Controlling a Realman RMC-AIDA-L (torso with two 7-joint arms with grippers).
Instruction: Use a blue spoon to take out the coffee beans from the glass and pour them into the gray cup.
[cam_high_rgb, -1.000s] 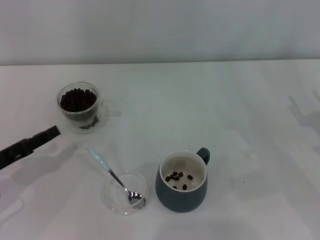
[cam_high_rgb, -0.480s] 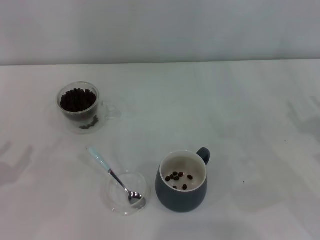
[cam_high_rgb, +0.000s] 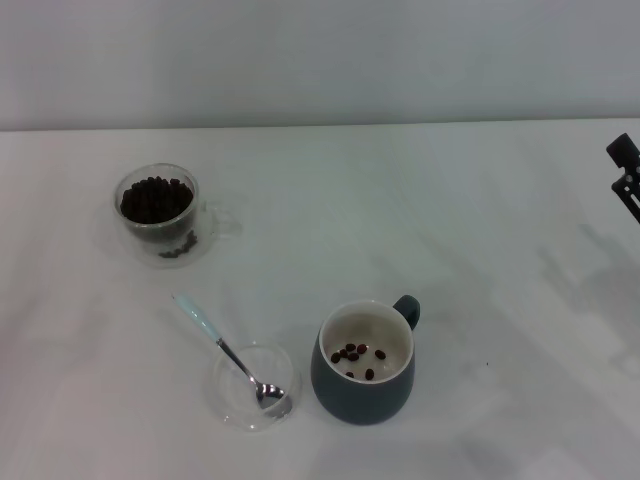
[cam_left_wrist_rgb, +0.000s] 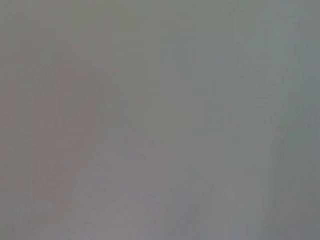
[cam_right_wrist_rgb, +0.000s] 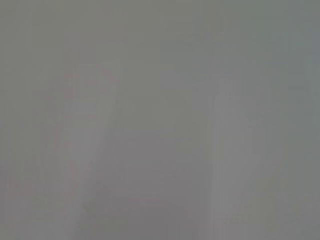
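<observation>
The glass (cam_high_rgb: 157, 213) stands at the back left of the white table, filled with coffee beans (cam_high_rgb: 156, 199). The gray cup (cam_high_rgb: 363, 362) stands near the front centre with several coffee beans (cam_high_rgb: 355, 358) on its cream inside. The blue spoon (cam_high_rgb: 225, 347) lies with its metal bowl in a clear glass saucer (cam_high_rgb: 253, 386) and its pale blue handle pointing back left. My right gripper (cam_high_rgb: 627, 172) shows as a dark tip at the right edge, far from the cup. My left gripper is out of view. Both wrist views show only plain grey.
The white table (cam_high_rgb: 450, 250) meets a pale wall along its back edge. A tiny dark speck (cam_high_rgb: 488, 363) lies to the right of the gray cup.
My left arm has drawn back out of the head view at the left edge. My right gripper has come into view at the right edge. The cups and spoon have not moved.
</observation>
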